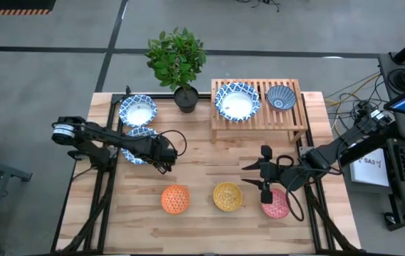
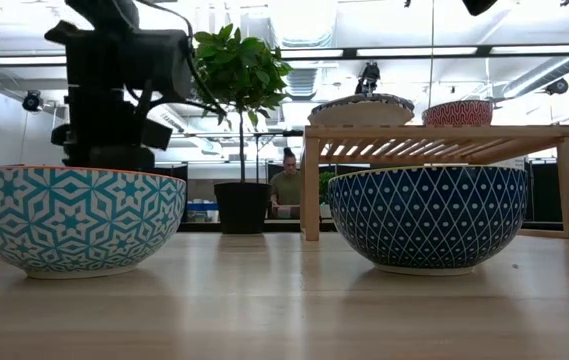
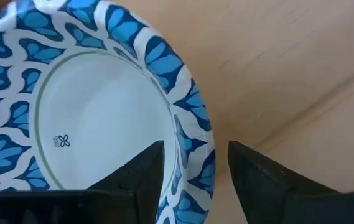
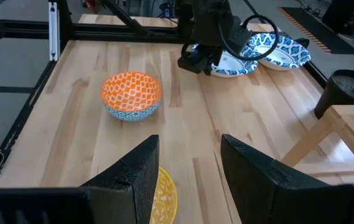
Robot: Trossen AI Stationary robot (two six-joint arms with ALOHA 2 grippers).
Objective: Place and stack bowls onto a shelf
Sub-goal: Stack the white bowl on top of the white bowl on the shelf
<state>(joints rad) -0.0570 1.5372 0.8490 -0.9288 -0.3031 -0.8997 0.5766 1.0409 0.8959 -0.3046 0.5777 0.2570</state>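
Bowls are spread over the desk and the shelf (image 1: 259,117). That slatted rack stands at the desk's far edge, toward the right corner, and carries a wide blue-and-white bowl (image 1: 237,102) and a small dark blue bowl (image 1: 280,97) side by side. Beside the shelf, at the middle of the far edge, stands a potted plant (image 1: 179,60). Another wide patterned bowl (image 1: 137,109) sits near the far left corner, and just in front of it lies a second patterned bowl (image 1: 137,146) with a white inside. The left gripper (image 1: 165,158) is at this bowl's rim, its fingers (image 3: 136,177) apart, one over the white inside and one outside the rim. Along the near edge sit the orange bowl (image 1: 176,199), the yellow bowl (image 1: 227,196) and the pink-red bowl (image 1: 276,203) in a row. The right gripper (image 1: 263,176) hovers between the yellow and pink-red ones, fingers apart and holding nothing.
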